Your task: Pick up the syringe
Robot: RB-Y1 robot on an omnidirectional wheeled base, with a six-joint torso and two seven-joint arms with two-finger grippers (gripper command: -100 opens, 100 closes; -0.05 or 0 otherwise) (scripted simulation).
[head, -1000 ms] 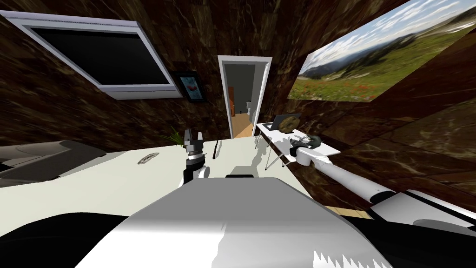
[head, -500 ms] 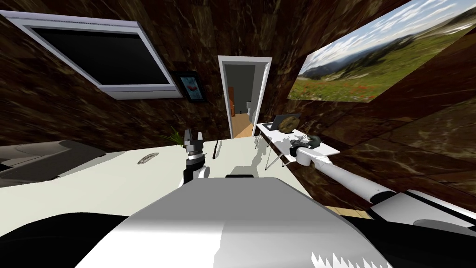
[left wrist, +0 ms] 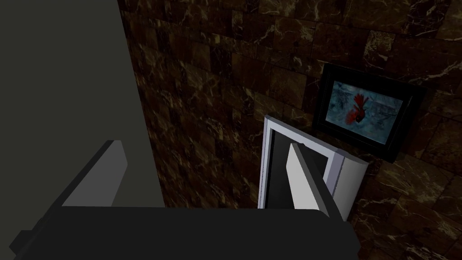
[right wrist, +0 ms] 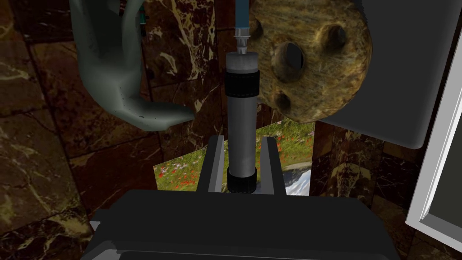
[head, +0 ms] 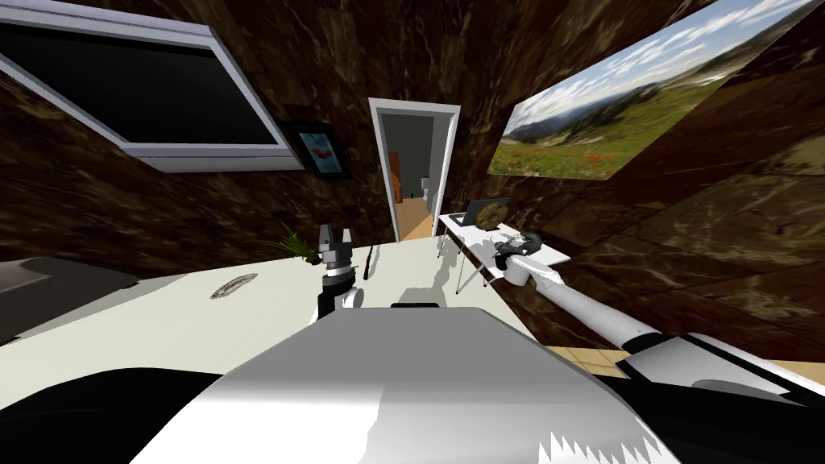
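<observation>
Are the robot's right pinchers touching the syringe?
Touching. In the right wrist view, the right gripper has its two fingers closed against both sides of the grey syringe, near its lower dark band.

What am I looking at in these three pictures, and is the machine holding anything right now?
It is a two-armed robot. The wide picture comes from a camera on its head, looking down and forward; the other two come from cameras on its hands. The left end effector hangs open over a broad white floor, holding nothing. The right arm reaches to a small white side table. There the right end effector is shut on a grey cylindrical syringe with black bands. Beyond it are a brown pitted round object and a grey-green hand-shaped figure.
</observation>
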